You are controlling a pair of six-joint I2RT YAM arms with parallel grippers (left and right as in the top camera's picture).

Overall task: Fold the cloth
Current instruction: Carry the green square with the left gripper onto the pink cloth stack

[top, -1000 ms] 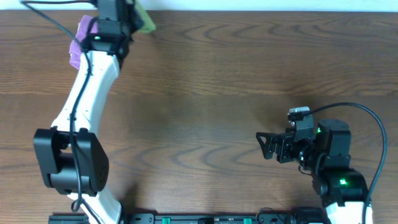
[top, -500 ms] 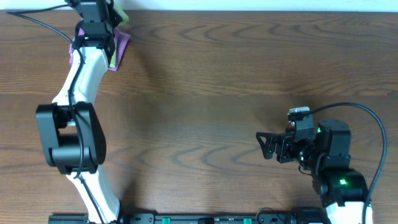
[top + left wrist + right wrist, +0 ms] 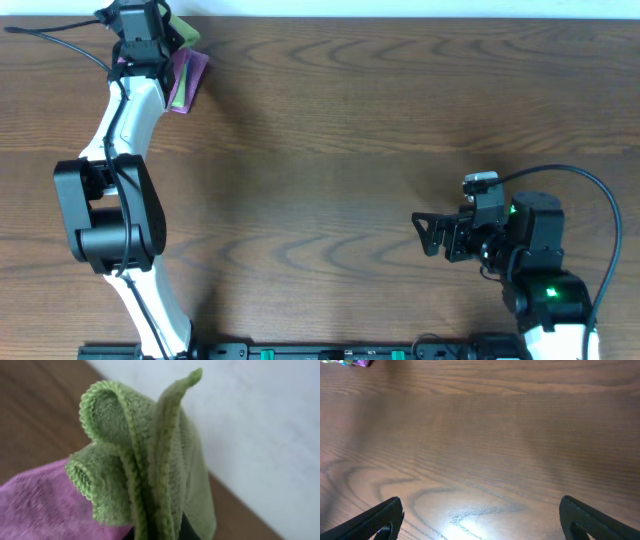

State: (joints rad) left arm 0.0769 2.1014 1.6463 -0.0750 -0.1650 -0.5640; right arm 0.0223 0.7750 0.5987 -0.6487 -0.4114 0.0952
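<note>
Left gripper [image 3: 165, 28] clamped on the bunched lime-green soft fabric cloth [image 3: 150, 460] at the wooden counter's [image 3: 350, 150] far-left corner; left wrist view alone reveals stitched folds above a purple cloth [image 3: 35, 505]; right gripper [image 3: 482, 520] spread wide, empty

A green cloth [image 3: 150, 460] stands bunched upright in the middle of the view, its fuzzy folds pressed together and its stitched hems curling over at the top. It rises out of the left gripper [image 3: 159, 535] at the bottom edge, where only slivers of the dark fingertips [image 3: 188, 530] show, pinched on the fabric. A purple cloth [image 3: 45, 505] lies just behind it on the brown wooden worktop [image 3: 35, 410]. The worktop's far edge runs diagonally, with a white surface [image 3: 260, 425] beyond.
</note>
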